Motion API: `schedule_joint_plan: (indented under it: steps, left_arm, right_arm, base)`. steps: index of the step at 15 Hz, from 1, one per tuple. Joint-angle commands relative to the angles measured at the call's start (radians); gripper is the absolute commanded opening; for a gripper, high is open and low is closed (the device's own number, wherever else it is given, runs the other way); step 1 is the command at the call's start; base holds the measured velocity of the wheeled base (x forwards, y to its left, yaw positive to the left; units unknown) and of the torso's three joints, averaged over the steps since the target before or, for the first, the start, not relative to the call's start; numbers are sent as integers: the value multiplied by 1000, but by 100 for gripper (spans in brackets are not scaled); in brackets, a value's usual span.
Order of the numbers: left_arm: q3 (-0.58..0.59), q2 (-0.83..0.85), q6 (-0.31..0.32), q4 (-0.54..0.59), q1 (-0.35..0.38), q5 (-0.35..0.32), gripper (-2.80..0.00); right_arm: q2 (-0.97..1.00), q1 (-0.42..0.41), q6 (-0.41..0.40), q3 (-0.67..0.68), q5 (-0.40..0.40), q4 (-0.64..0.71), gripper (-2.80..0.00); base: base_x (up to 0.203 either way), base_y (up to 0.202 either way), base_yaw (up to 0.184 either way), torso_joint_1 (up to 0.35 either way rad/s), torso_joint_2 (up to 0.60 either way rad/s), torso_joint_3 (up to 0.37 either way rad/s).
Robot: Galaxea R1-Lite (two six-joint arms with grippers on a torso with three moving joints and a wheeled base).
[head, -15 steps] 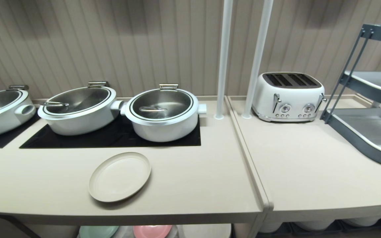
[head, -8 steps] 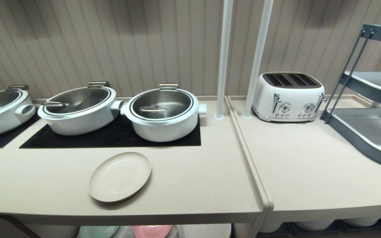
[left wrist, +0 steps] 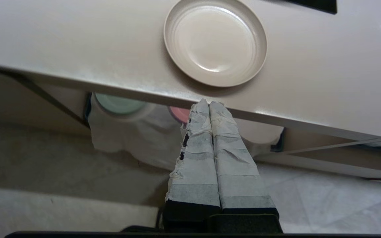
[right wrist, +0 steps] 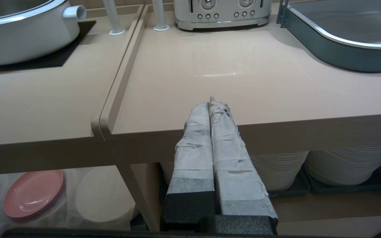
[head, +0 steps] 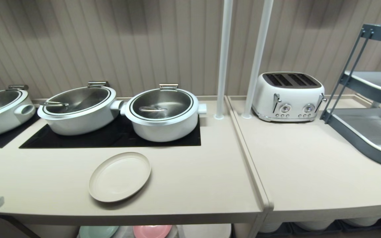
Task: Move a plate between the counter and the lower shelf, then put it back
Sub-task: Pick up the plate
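While my left hand (left wrist: 209, 103) sits with its taped fingers (left wrist: 195, 155) pressed flat together, holding nothing, it hangs out in front of the tabletop's (head: 193, 185) front edge, with its tip at that edge in the left wrist view, just below the plate (head: 120, 177). From the head camera I see only a grey sliver of that arm at the lower left corner of the frame. The plate, cream and low-rimmed, lies flat on the tabletop in the lower centre-left of the head frame, in front of the black cooktop panel (head: 111, 138) and apart from it. Three white pots (head: 162, 114) stand in a row on the panels across the left half of the frame. Under the tabletop, along the bottom edge, the lower shelf (left wrist: 127, 138) shows a white cloth with a mint-green plate (head: 98, 230) and a pink plate (head: 151, 230) peeking out. My right hand (right wrist: 210, 100) is likewise pinched closed and empty, hanging in front of the neighbouring worktop (right wrist: 243, 86), whose toaster (head: 288, 96) stands at the upper right of centre in the head frame, with a dark-grey tray rack (head: 369, 132) at the right edge. Stacked white plates (right wrist: 346, 165) fill the bay beneath that worktop.
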Motion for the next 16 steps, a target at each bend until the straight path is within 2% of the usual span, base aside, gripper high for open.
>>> schedule_joint_plan:
  steps: [1,3,5,12,16]
  left_arm:
    - [-82,202,-76,58,7,4,-280]
    - [-153,304,-171,144,8,3,-280]
    - [-187,390,-221,192,9,2,-280]
    - [-187,626,-224,187,10,-3,-280]
    - [-165,744,-196,45,7,-5,-280]
  right_arm:
    - [0,0,0,0,0,0,-280]
    - [0,0,0,0,0,0,-280]
    - [0,0,0,0,0,0,-280]
    - [0,0,0,0,0,0,-280]
    - [0,0,0,0,0,0,-280]
  base:
    - [0,0,0,0,0,0]
    - [0,0,0,0,0,0]
    - [0,0,0,0,0,0]
    - [0,0,0,0,0,0]
    - [0,0,0,0,0,0]
